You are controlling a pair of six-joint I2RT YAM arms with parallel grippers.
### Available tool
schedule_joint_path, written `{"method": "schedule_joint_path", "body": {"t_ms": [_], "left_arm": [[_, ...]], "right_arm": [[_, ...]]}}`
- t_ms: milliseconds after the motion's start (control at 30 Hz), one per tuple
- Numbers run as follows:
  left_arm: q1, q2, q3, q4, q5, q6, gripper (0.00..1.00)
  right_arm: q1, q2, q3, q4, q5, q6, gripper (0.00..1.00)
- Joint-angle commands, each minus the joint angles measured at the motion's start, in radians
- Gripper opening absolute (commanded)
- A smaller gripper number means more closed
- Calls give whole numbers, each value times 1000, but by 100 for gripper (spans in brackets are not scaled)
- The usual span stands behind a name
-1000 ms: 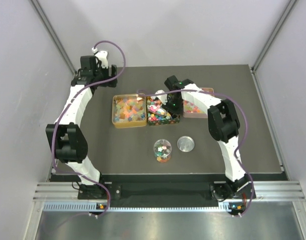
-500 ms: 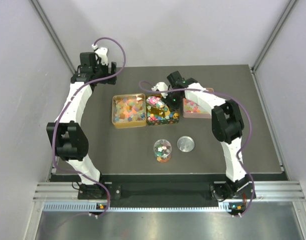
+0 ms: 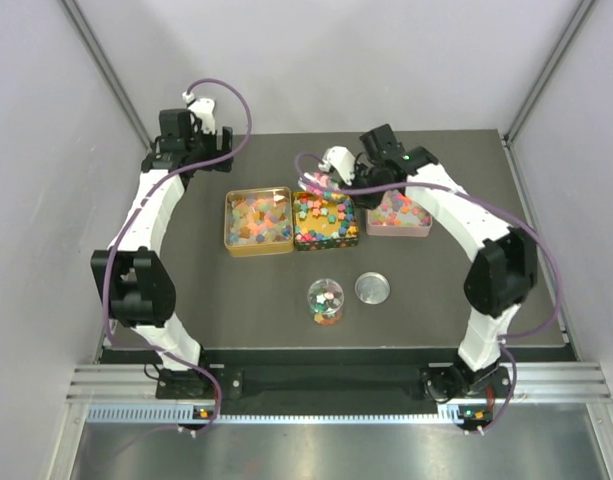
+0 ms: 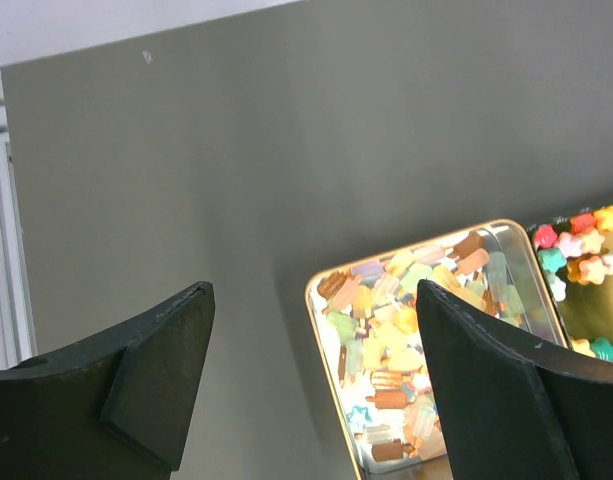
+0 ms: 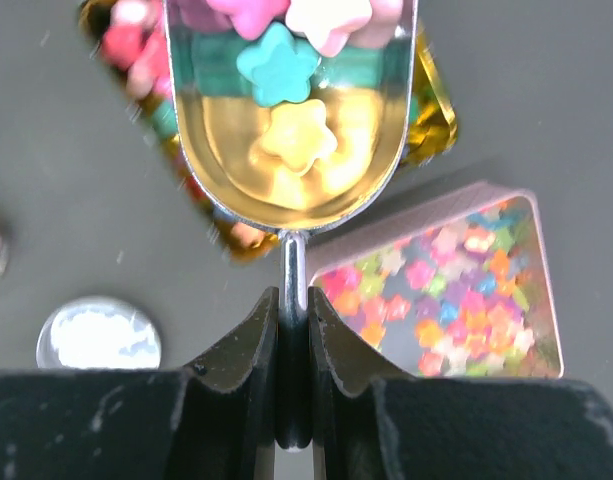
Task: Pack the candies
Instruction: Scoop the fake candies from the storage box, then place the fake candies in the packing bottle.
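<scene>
**Q:** What does the top view show?
**A:** Three open tins stand in a row on the dark table [image 3: 236,300]. All three hold the candies [image 3: 324,212]: a gold left tin [image 3: 229,222], a gold middle tin [image 3: 326,244] and a pink tin [image 3: 398,234]. Nearer the arms, a clear jar [image 3: 326,301] holds more candies, with a round silver lid [image 3: 373,288] just beside it. The right gripper [image 3: 329,172] holds a scoop [image 3: 313,183] over the far edge of the middle tin. The left arm [image 3: 151,215] reaches to the far left corner.

**Q:** And the left wrist view?
**A:** The left gripper [image 4: 306,385] hangs above bare table with its jaws spread wide and nothing between them. The left tin lies just past them.

**Q:** And the right wrist view?
**A:** The jaws are pressed tight on the scoop's thin handle. Star-shaped candies, teal, yellow and pink, lie in its golden bowl. The pink tin and the lid lie below.
</scene>
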Motion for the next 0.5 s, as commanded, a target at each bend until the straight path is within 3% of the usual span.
{"method": "schedule_joint_path", "body": {"t_ms": [0, 200, 467], "left_arm": [[6, -125, -98, 109, -20, -28, 86], [15, -242, -242, 192, -27, -43, 87], [41, -329, -344, 214, 10, -81, 87]], "right_arm": [[-6, -201, -134, -79, -9, -146, 0], [23, -385, -277, -170, 80, -281, 0], [201, -477, -306, -282, 224, -306, 0]]}}
